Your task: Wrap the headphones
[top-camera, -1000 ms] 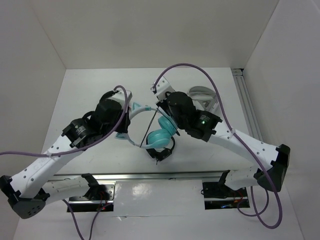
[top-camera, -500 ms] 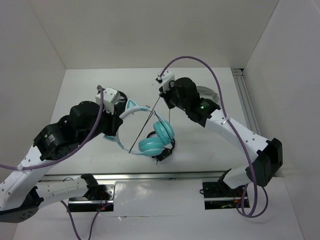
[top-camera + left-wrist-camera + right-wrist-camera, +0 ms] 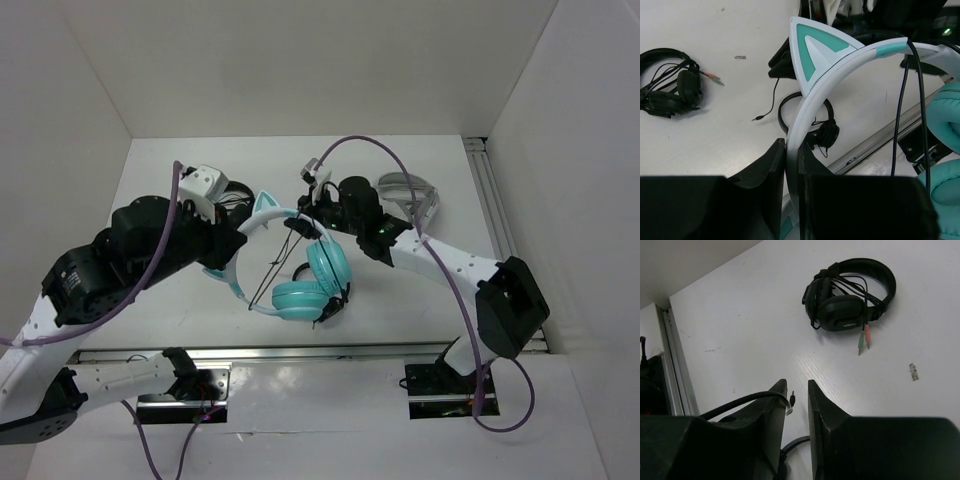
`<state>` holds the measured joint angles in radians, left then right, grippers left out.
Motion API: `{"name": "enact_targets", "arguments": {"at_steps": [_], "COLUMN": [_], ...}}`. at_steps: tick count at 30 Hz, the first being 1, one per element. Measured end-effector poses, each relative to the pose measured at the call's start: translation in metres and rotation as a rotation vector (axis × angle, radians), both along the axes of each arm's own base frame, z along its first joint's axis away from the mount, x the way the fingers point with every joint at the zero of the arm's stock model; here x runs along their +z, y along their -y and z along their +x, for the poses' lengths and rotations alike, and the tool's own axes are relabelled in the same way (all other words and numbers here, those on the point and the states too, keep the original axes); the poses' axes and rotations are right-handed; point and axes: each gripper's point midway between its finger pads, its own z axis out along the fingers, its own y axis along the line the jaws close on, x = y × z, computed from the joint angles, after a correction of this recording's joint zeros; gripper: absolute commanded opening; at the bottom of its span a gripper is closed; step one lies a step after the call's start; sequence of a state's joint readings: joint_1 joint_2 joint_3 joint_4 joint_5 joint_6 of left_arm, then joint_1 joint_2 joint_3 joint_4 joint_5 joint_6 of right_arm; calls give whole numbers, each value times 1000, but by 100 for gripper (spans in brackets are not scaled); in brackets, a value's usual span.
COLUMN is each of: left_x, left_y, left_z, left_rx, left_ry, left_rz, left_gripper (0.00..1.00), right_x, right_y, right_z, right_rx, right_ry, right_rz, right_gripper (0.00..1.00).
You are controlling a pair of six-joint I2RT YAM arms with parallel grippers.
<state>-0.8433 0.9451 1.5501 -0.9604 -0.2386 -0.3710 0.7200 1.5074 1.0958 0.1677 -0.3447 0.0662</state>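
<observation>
Cable wrap, mid-loop
Left gripper (image 3: pixel 791 165) pinches headphones (image 3: pixel 325 262) by the headband, left of centre above the worktop (image 3: pixel 390 305). Right gripper (image 3: pixel 797 400) at their 12 o'clock reaches for the cable (image 3: pixel 897 125). Next up, I'd guess, is carrying it round the band.

Headphones number four: one teal pair (image 3: pixel 297 298), two black pairs (image 3: pixel 670 82) (image 3: pixel 826 134), one white-grey pair (image 3: pixel 405 186).

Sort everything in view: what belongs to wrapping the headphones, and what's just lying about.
In the job:
teal cat-ear headphones
black cable
left gripper, clamped on the headphones
right gripper, reaching for the cable

Lying about:
large black headphones
small black headphones
white-grey headphones
</observation>
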Motion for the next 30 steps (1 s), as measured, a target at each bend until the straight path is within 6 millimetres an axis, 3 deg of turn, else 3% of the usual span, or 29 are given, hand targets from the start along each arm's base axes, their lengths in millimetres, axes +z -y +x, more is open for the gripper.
{"name": "enact_targets", "arguments": {"at_steps": [10, 18, 21, 22, 24, 26, 30], "left_x": [49, 55, 52, 52, 51, 51, 52], "left_y": [-16, -42, -51, -53, -57, -62, -76], "left_z": [5, 6, 8, 9, 10, 12, 15], "left_rx": [158, 322, 378, 396, 428, 468, 570], "left_ry": [14, -11, -15, -16, -19, -17, -8], "left_rz": [-138, -192, -190, -193, -199, -210, -241], "left_gripper": [0, 0, 0, 0, 0, 0, 0], "right_x": [-49, -98, -98, -97, -94, -94, -102], "right_y": [-46, -71, -74, -74, -74, -74, -72], "right_z": [11, 9, 9, 8, 8, 6, -3], "right_rx": [67, 95, 100, 101, 103, 104, 97], "right_ry": [-96, -197, -198, -197, -193, -199, -211], "right_rz": [126, 161, 183, 192, 210, 220, 219], "right_gripper": [33, 33, 21, 11, 9, 1, 0]}}
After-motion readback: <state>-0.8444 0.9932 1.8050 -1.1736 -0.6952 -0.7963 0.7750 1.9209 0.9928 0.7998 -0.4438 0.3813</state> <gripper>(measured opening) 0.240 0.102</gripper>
